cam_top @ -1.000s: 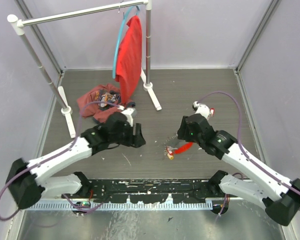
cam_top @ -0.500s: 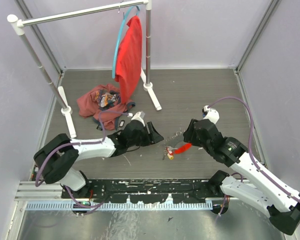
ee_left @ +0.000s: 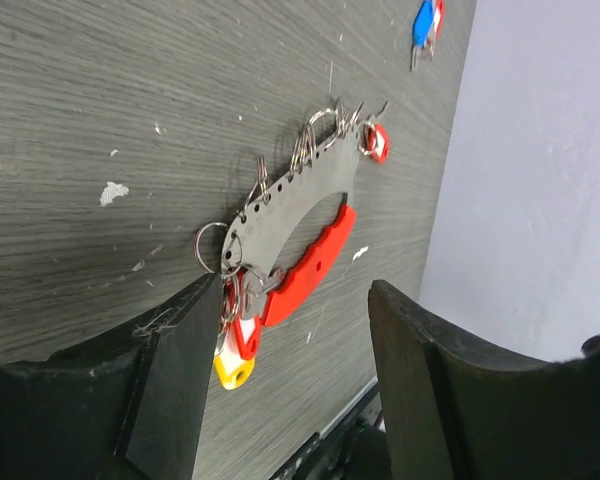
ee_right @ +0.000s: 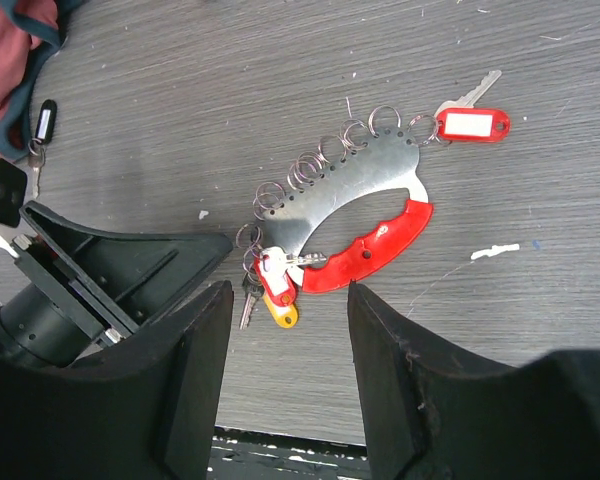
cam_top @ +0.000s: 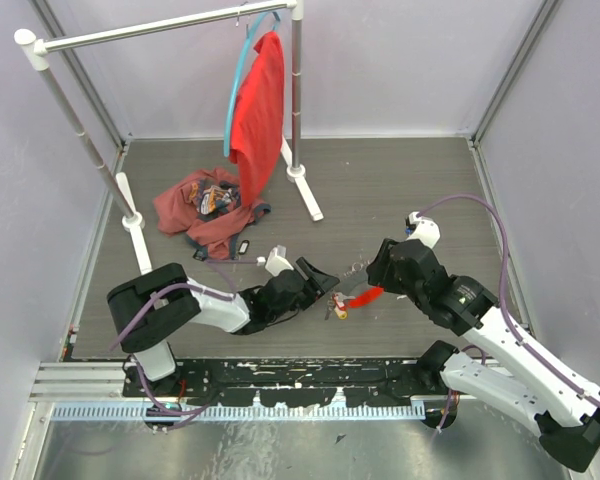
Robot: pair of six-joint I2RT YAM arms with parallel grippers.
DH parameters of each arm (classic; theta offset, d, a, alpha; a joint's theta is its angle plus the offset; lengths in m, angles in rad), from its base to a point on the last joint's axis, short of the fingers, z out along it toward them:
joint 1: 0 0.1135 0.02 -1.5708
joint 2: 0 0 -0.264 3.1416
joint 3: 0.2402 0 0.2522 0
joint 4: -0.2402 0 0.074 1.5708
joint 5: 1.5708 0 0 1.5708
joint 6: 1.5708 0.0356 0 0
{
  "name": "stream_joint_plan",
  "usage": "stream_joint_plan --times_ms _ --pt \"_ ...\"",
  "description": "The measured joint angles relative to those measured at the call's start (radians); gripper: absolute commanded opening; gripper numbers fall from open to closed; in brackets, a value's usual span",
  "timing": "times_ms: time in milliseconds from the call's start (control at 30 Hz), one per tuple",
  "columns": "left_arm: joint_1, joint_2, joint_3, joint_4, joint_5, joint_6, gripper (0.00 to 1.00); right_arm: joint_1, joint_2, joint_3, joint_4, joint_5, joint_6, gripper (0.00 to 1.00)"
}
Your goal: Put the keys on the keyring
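Left gripper point(cam_top: 320, 282) has swung in low, jaws apart and empty, right beside the keyring point(ee_right: 340, 195) on the table point(cam_top: 400, 190). It lies diagonal, keys point(ee_right: 275, 285) end toward that claw. Right gripper point(ee_right: 287, 310) hovers above, also spread, holding nothing.

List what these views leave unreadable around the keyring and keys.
- Top view: the keyring is too small to count its rings.
- Left wrist view: a finger of the left gripper overlaps the red and yellow tagged keys; contact unclear.
- Left wrist view: the top edge cuts off the blue-tagged key.
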Motion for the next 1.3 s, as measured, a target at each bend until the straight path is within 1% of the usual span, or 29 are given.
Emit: stream_joint_plan --times_ms 200,400,567,833,1300 --pt "-0.013 -0.001 -0.012 -0.014 -0.067 -0.077 0.73 0.000 -0.014 0.000 -0.012 0.000 -0.002 0.55" --pt "-0.029 0.004 -0.013 -0.035 -0.083 -0.117 0.72 0.000 -0.010 0.000 -0.017 0.000 -0.005 0.55" --pt "-0.033 0.042 -0.008 -0.003 -0.086 -0.151 0.70 0.000 -0.010 0.000 -0.020 0.000 -0.006 0.55" --pt "-0.039 0.101 -0.002 0.085 -0.087 -0.199 0.66 0.000 -0.009 0.000 -0.020 0.000 -0.021 0.55" --pt "-0.039 0.137 0.000 0.119 -0.108 -0.217 0.52 0.000 0.010 0.000 -0.019 0.000 -0.028 0.56"
